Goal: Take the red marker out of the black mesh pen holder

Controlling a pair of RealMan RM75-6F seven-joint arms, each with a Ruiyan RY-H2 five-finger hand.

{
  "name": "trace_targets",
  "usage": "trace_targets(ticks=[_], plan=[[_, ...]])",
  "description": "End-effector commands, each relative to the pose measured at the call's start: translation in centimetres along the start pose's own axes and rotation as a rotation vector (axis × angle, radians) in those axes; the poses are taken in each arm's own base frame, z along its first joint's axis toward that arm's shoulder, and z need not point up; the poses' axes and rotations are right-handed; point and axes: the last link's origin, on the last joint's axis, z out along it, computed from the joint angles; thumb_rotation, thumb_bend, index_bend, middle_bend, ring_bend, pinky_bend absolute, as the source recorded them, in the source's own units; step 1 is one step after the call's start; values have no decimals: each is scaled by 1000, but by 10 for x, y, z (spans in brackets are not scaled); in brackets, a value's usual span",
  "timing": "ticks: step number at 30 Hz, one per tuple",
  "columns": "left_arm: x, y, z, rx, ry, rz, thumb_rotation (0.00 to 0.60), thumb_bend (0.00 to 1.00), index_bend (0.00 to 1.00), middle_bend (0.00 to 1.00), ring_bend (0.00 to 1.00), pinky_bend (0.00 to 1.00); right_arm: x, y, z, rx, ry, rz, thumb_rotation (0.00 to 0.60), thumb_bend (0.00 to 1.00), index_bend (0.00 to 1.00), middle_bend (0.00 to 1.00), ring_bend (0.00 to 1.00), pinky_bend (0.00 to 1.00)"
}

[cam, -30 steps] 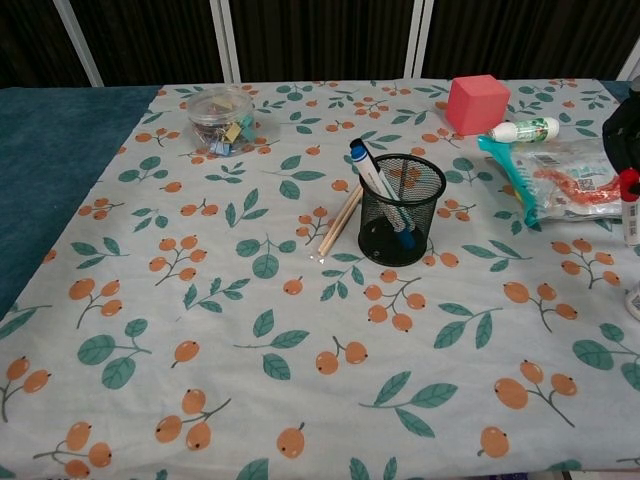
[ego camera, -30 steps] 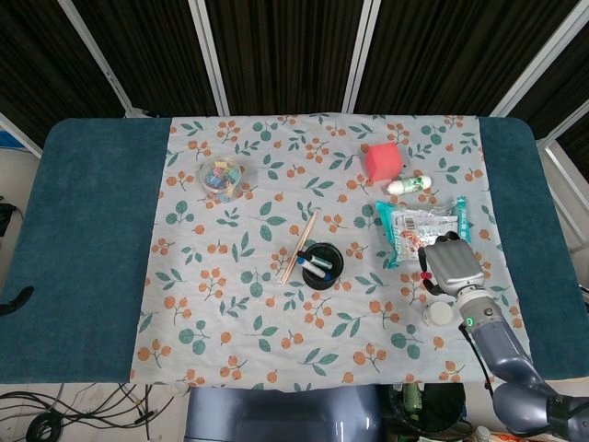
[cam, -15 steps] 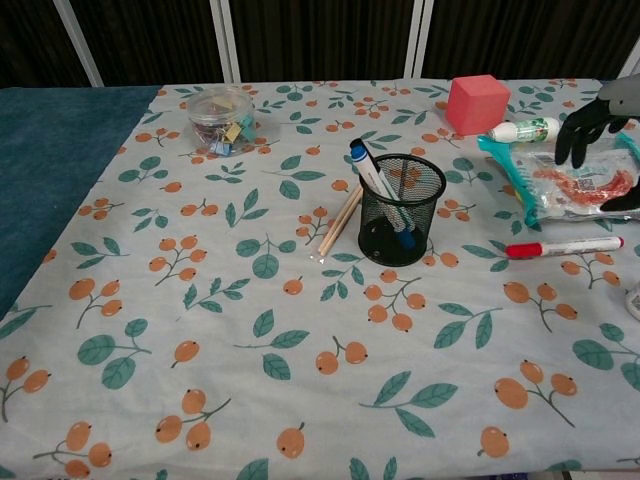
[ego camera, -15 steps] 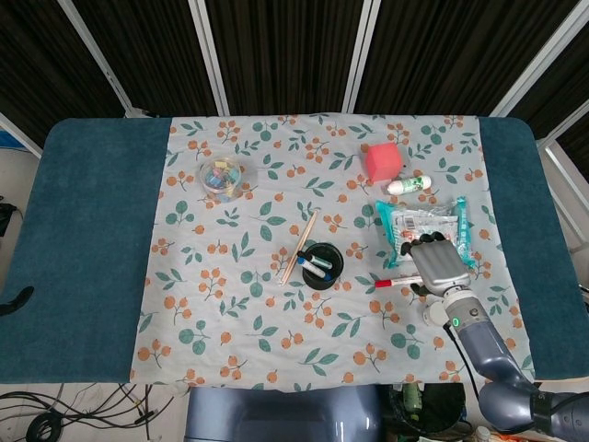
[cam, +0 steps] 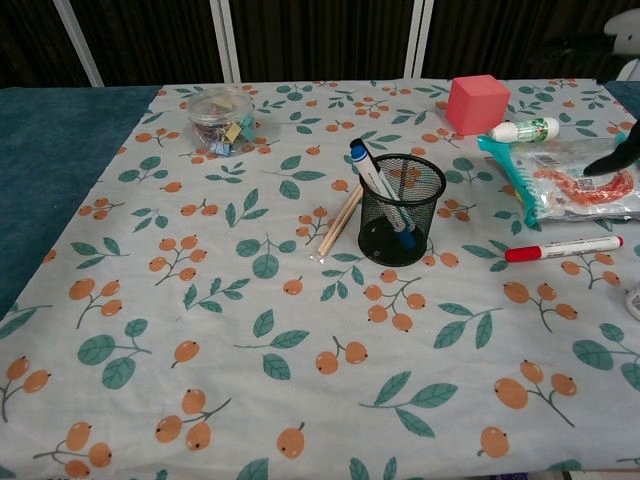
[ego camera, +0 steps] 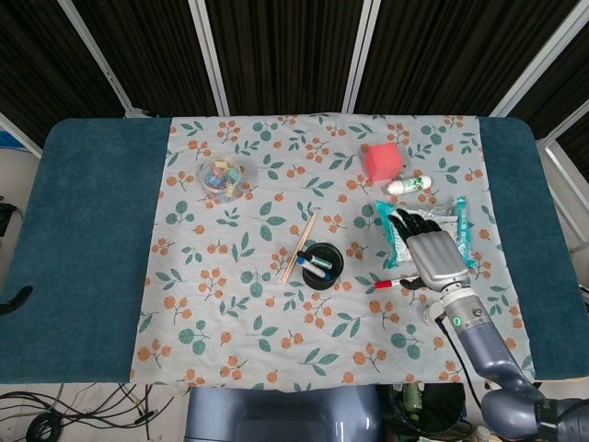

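The red marker point(cam: 563, 248) lies flat on the floral cloth, right of the black mesh pen holder point(cam: 399, 208), apart from it. In the head view the red marker point(ego camera: 390, 284) shows partly under my right hand point(ego camera: 428, 252). That hand hovers above it with fingers spread and holds nothing. In the chest view only its dark fingers and part of its grey shell show at the right edge. The black mesh pen holder point(ego camera: 322, 265) still holds a blue-capped marker point(cam: 372, 174). Only a dark fingertip of my left hand shows, at the left edge of the head view.
Wooden sticks point(cam: 340, 220) lie against the holder's left side. A snack packet point(cam: 575, 178), a white tube point(cam: 523, 130) and a red cube point(cam: 477, 103) sit at the right back. A jar of clips point(cam: 221, 115) stands at the back left. A small white cap point(cam: 634, 299) lies by the right edge.
My right hand let go of the red marker, which now lies on the cloth. The hand opened and rose up and away from it.
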Motion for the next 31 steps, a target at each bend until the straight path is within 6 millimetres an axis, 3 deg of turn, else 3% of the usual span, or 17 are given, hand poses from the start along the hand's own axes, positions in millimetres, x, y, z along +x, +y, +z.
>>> trace_targets(ticks=[1, 4, 7, 14, 20, 24, 31], plan=[[0, 0, 0, -1, 0, 2, 600, 181, 80, 0, 0, 0, 24, 14, -29, -5, 199, 148, 600, 0, 8, 52, 97, 180], [0, 2, -1, -8, 1, 5, 600, 181, 80, 0, 0, 0, 28, 37, -65, -30, 316, 204, 600, 0, 19, 59, 99, 181], [0, 4, -2, -14, -2, 9, 600, 181, 80, 0, 0, 0, 23, 52, -87, -36, 360, 179, 600, 0, 28, 60, 99, 180], [-2, 7, -4, -30, -11, 16, 600, 181, 80, 0, 0, 0, 5, 82, -114, -90, 319, 73, 600, 0, 30, 64, 99, 181], [-6, 13, -7, -58, -22, 29, 600, 182, 80, 0, 0, 0, -13, 93, -150, -113, 370, 59, 600, 0, 30, 64, 99, 181], [-9, 17, -9, -77, -28, 40, 600, 181, 80, 0, 0, 0, -22, 98, -161, -121, 362, 71, 600, 0, 30, 64, 99, 180], [-10, 21, -11, -98, -27, 45, 600, 181, 80, 0, 0, 0, -30, 107, -161, -147, 349, 97, 600, 0, 30, 64, 99, 180]])
